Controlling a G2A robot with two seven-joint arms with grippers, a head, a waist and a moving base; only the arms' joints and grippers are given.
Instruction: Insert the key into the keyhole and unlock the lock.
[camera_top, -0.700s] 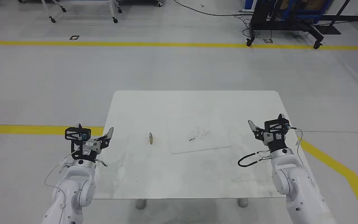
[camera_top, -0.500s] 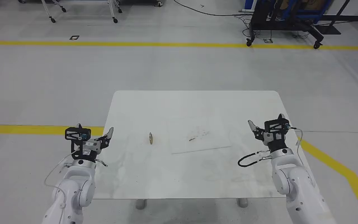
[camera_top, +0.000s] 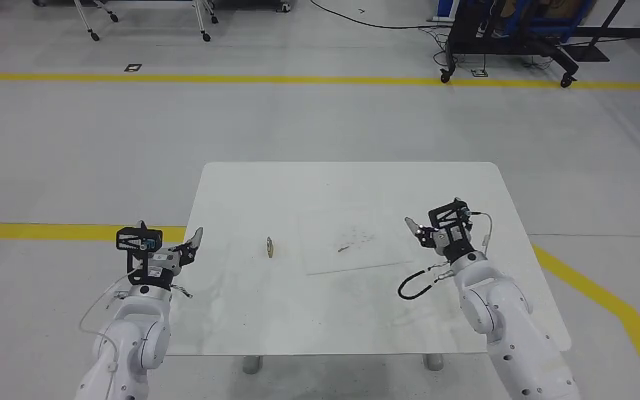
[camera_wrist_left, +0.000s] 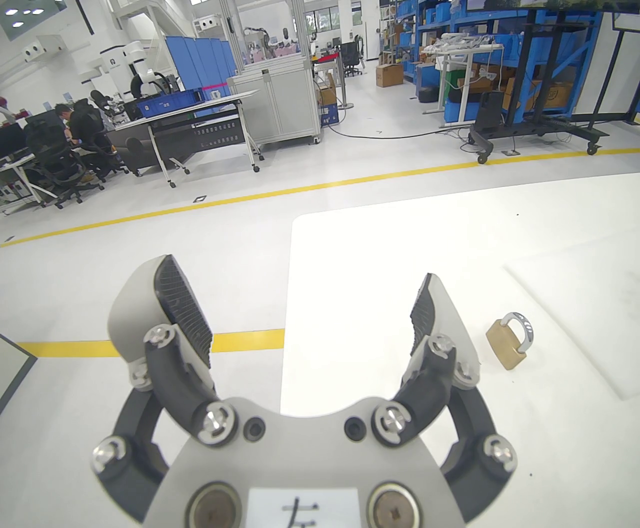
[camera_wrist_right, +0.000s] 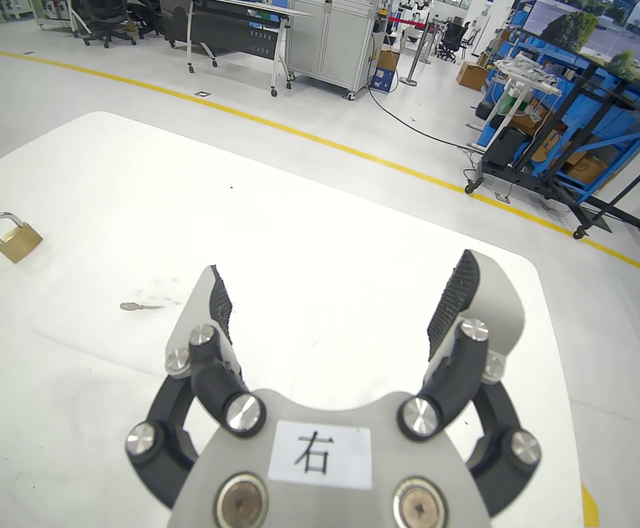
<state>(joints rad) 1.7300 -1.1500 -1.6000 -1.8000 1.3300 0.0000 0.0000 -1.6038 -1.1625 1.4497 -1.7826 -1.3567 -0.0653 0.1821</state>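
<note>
A small brass padlock (camera_top: 269, 247) with a silver shackle lies on the white table (camera_top: 300, 190), left of centre; it also shows as the padlock (camera_wrist_left: 509, 339) and the padlock (camera_wrist_right: 18, 237). A thin silver key (camera_top: 344, 246) rests on a white mat (camera_top: 370, 260) near the middle, seen too as the key (camera_wrist_right: 138, 306). My left gripper (camera_top: 165, 242) hovers open at the table's left edge, well short of the padlock. My right gripper (camera_top: 428, 226) stands open above the table's right part, apart from the key. In the wrist views the left gripper (camera_wrist_left: 300, 305) and right gripper (camera_wrist_right: 345, 290) hold nothing.
The white mat (camera_wrist_right: 90, 320) lies flat in the table's middle. A black cable (camera_top: 425, 285) loops beside my right arm. Around the table is open floor with yellow lines (camera_top: 60, 231); carts and racks (camera_top: 510, 40) stand far behind.
My right gripper has moved left from the table's right edge in over the table, toward the key. The left arm, padlock and key have stayed put.
</note>
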